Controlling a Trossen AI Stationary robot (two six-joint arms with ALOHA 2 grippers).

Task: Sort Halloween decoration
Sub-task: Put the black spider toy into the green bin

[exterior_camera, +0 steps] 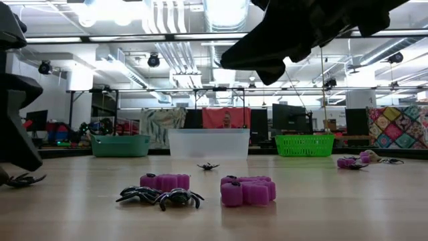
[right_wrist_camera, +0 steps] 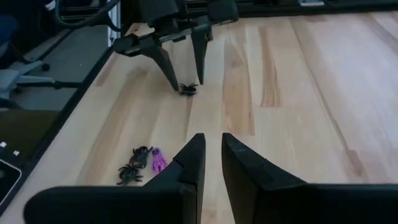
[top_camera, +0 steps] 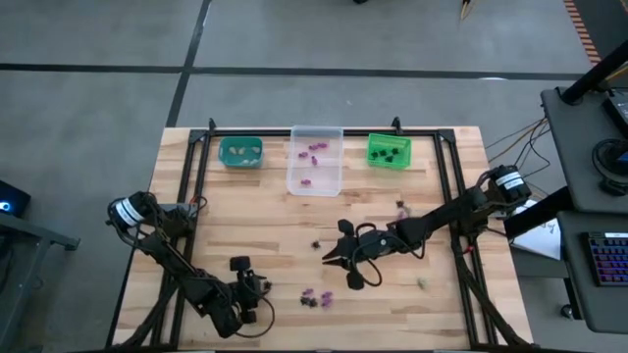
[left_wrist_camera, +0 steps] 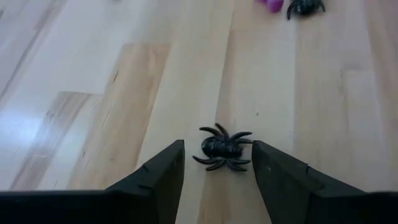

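Note:
A black spider trinket (left_wrist_camera: 222, 149) lies on the wooden table near its front left. My left gripper (left_wrist_camera: 217, 144) is open, slanting down, with one finger on each side of the spider; I see no touch. From the right wrist view, both fingers of the left gripper (right_wrist_camera: 186, 68) stand over the same spider (right_wrist_camera: 188, 89). My right gripper (top_camera: 332, 257) hangs above the table's middle, shut, with nothing visible between its fingers (right_wrist_camera: 213, 146). Purple and black trinkets (top_camera: 314, 297) lie loose between the two grippers.
Teal bin (top_camera: 240, 152), clear bin (top_camera: 314, 172) and green bin (top_camera: 389, 150) stand in a row at the far edge, each with a few trinkets. Loose pieces: a few black ones (top_camera: 316, 243), several purple ones (top_camera: 402, 206), a pale one (top_camera: 422, 284). Black frame rails run along both sides.

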